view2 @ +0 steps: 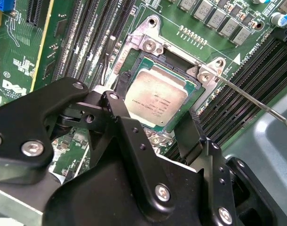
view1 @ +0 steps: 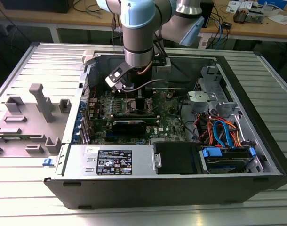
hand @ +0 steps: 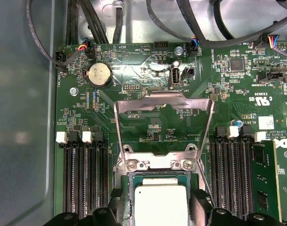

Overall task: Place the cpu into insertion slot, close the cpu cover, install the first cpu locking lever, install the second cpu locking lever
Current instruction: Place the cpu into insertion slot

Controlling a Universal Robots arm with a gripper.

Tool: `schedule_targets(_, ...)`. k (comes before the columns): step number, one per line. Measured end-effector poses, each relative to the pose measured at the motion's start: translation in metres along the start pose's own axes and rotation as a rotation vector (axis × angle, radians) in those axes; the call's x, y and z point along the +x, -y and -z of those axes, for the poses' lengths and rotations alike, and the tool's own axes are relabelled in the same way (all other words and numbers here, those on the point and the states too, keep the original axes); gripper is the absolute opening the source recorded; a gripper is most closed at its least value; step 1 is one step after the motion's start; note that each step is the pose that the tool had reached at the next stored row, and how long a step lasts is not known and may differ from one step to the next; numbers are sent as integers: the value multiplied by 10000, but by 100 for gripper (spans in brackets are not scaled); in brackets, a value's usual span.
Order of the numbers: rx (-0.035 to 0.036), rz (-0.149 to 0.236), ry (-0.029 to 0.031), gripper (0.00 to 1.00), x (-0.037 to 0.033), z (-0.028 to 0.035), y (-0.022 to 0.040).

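The chip (view2: 155,96) is a flat square with a dull silver-grey top. It lies level in the socket (view2: 174,56), straight under the gripper (view2: 153,109) and between its spread fingers. The socket is square and dark with a thin metal rim. In the first wrist view the cover (hand: 164,95), a thin silver frame with a square hole, stands swung up on the socket's side away from the gripper. A thin wire lever (view2: 251,101) slants out from one socket corner.
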State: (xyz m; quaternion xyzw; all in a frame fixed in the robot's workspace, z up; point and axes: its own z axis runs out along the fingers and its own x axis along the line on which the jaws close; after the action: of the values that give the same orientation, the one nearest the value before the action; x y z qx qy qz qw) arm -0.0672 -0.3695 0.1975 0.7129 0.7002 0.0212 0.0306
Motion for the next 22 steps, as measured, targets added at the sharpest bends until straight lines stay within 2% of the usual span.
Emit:
schedule_targets(19,0,0,1,67,0,41,-3)
schedule_targets(21,3,1,5,67,-1,67,-5)
schedule_targets(22,1,0,2,67,-1,101,-7)
